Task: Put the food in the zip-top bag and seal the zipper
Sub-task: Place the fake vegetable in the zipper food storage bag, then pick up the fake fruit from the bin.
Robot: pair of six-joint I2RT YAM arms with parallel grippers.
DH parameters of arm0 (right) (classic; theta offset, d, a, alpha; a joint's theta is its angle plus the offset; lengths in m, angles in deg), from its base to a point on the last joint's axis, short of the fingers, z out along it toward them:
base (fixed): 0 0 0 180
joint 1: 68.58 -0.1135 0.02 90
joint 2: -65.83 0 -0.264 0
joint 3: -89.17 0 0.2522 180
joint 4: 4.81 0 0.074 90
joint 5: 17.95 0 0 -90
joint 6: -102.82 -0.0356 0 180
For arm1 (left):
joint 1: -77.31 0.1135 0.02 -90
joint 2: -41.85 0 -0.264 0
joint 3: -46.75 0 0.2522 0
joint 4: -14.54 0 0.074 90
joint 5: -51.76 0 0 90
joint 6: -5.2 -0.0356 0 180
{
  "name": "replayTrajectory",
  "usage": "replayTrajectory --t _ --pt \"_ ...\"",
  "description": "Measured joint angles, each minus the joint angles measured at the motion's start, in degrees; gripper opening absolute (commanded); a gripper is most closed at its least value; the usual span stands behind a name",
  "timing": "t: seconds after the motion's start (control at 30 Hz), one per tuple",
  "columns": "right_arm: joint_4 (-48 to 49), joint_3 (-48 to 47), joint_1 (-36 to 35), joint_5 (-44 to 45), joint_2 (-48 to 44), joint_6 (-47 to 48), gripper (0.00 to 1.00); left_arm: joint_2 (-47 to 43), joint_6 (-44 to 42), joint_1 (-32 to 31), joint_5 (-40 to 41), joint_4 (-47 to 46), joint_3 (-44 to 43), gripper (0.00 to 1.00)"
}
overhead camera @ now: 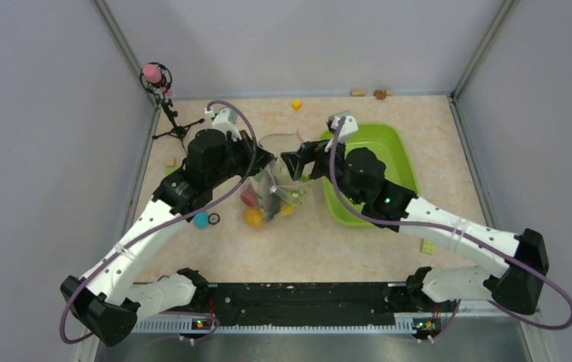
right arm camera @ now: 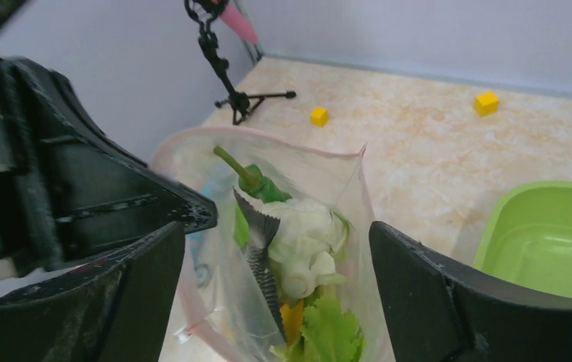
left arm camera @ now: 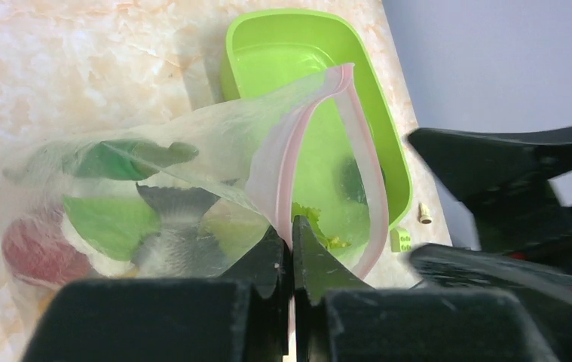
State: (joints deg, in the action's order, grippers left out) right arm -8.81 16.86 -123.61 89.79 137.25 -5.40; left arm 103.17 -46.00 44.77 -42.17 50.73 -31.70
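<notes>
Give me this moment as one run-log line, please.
left gripper: shut on zipper | right gripper: open, at zip-top bag | food: in bag | seal: not done

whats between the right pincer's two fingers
The open zip-top bag, with cauliflower and a green stalk inside, shows between them in the right wrist view.

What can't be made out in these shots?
Top view: zip-top bag mouth, hidden under left gripper and right gripper.
Left wrist: food blurred by crinkled plastic; near end of zipper hidden inside the shut left gripper.
Right wrist: bag bottom cut off by the lower edge.
</notes>
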Motion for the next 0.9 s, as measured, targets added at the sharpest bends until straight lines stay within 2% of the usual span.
replayTrajectory --t 0.03,0.17,0.27,0.47,0.63,0.77,0.9 --pt "-0.2 0.1 -0.1 0.0 -1.7 -0.1 0.98 -0.1 0.0 0.0 0.3 0.0 0.0 0.0" --pt "-2.4 -0.2 0.4 1.5 -6.1 0.0 0.99 -0.4 -0.5 0.0 0.6 -0.6 0.7 0.0" --pt "-9.4 -2.0 2.5 3.1 -6.6 -1.1 0.99 -0.5 -1.1 0.0 0.6 -2.0 1.6 0.0" --pt "-24.8 -1.0 13.4 4.8 -7.1 -7.4 0.99 -0.4 -2.4 0.0 0.5 -3.9 2.6 0.0" --pt "-37.8 5.0 17.5 8.0 -10.9 -12.1 0.99 -0.4 -4.4 0.0 0.5 -4.9 2.8 0.0" --pt "-44.7 6.1 24.8 8.6 -10.4 -14.7 0.99 -0.3 -5.7 0.0 0.5 -5.8 3.3 0.0" --pt "-48.1 6.6 29.3 8.7 -6.8 -16.1 0.99 -0.1 -6.5 0.2 0.3 -6.1 3.3 0.0"
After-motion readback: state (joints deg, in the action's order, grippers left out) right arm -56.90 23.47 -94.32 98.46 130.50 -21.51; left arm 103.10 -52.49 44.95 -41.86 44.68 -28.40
